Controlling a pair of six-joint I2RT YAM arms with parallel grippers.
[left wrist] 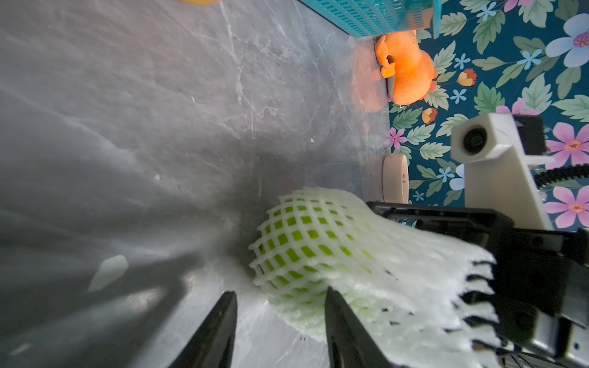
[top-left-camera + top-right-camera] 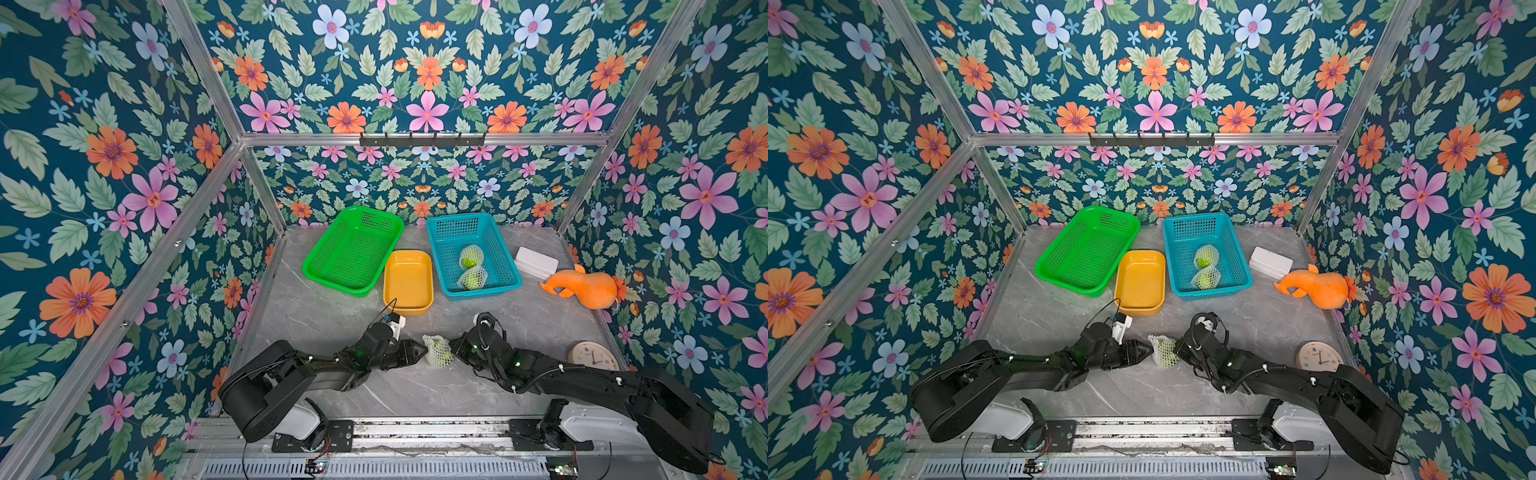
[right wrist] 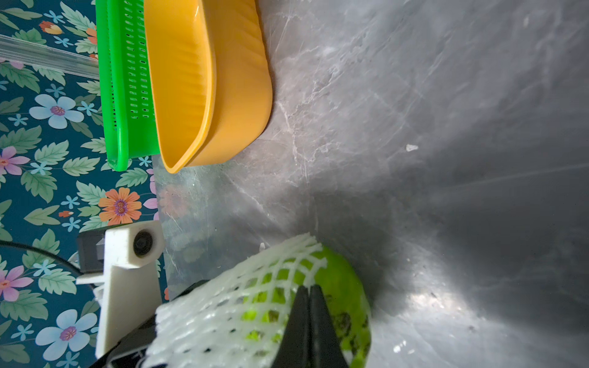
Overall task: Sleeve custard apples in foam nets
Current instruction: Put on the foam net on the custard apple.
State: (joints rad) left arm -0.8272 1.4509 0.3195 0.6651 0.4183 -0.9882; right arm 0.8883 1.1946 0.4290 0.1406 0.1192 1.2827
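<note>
A yellow-green custard apple lies on the grey table between my two grippers, partly sleeved in a white foam net. Both top views show the net near the table's front. My left gripper is open, one finger against the net, with mostly bare table between the fingers. My right gripper is shut, its tips at the net's edge over the apple; I cannot tell whether a strand is pinched. Two more netted custard apples lie in the blue basket.
A green basket and a yellow tub stand at the back, left of the blue basket. A white box, an orange gourd toy and a round clock sit along the right side.
</note>
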